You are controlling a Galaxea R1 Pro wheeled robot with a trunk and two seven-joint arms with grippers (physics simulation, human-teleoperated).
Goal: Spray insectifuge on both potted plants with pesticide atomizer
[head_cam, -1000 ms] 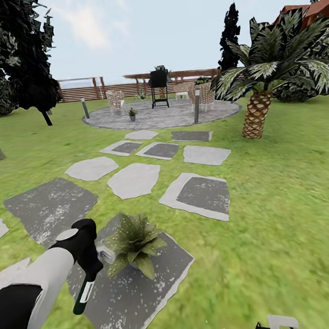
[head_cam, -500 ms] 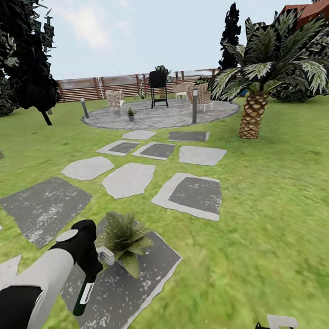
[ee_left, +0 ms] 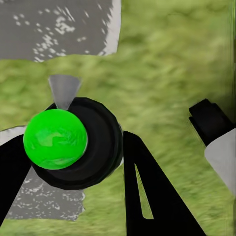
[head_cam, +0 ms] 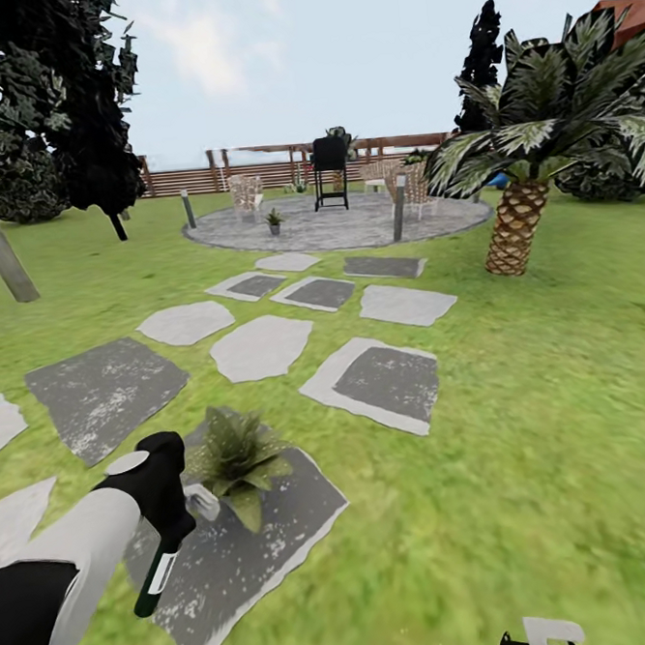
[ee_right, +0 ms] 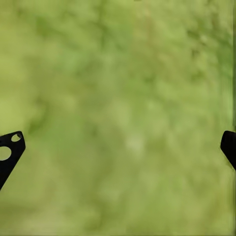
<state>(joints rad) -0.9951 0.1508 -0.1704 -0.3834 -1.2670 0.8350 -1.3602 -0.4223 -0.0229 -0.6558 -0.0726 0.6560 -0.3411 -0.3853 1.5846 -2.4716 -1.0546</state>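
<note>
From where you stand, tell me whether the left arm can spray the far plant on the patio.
Probably not. The left tool holds the atomizer beside the near plant, while the far plant sits well away on the patio, past several stepping stones. You would likely have to drive closer.

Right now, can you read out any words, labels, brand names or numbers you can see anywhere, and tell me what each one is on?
There is no readable text in these pictures.
The pesticide atomizer in the left gripper carries a pale stripe, with no lettering on it.
The stepping stones, the near potted plant, the palm tree and the fence bear no signs or numbers.
</note>
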